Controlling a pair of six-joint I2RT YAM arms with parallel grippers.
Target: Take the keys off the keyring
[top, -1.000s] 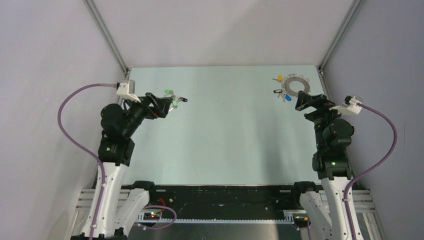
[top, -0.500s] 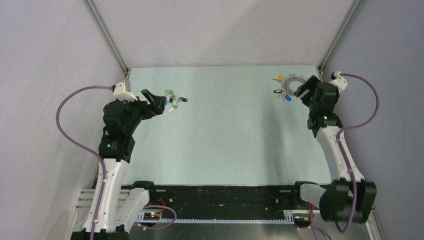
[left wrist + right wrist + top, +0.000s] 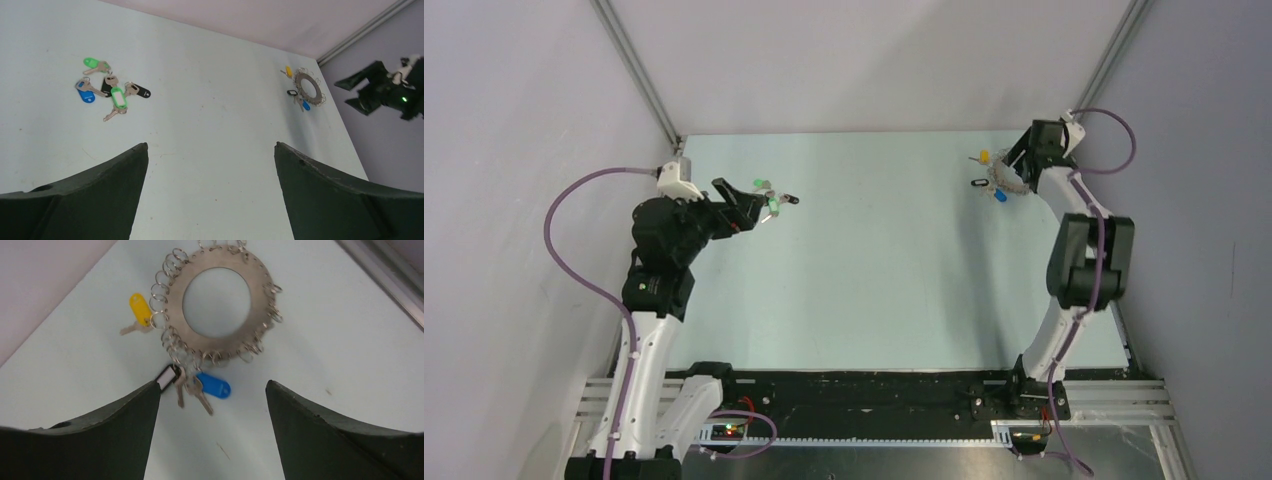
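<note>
Right end effector [image 3: 213, 385] hangs above the keyring [image 3: 257, 305] with its jaws spread wide and nothing between them. In the right wrist view the keyring lies flat on the counter [image 3: 325, 340], just ahead of the fingertips [image 3: 150, 392], at the far right corner of the surface. Small wire loops [image 3: 172, 340] stud its rim.

Three keys sit at these loops:
- yellow-headed key [image 3: 140, 307], at the left rim;
- blue-headed key [image 3: 214, 385], at the near rim, closest to the fingers;
- black-framed key [image 3: 166, 376], just beside the blue one.

A loose cluster of keys [image 3: 107, 92] with green, blue and black heads lies on the far left part of the counter, well apart from the keyring. Left end effector [image 3: 210, 145] is near that cluster, clear of it, jaws wide and empty.
</note>
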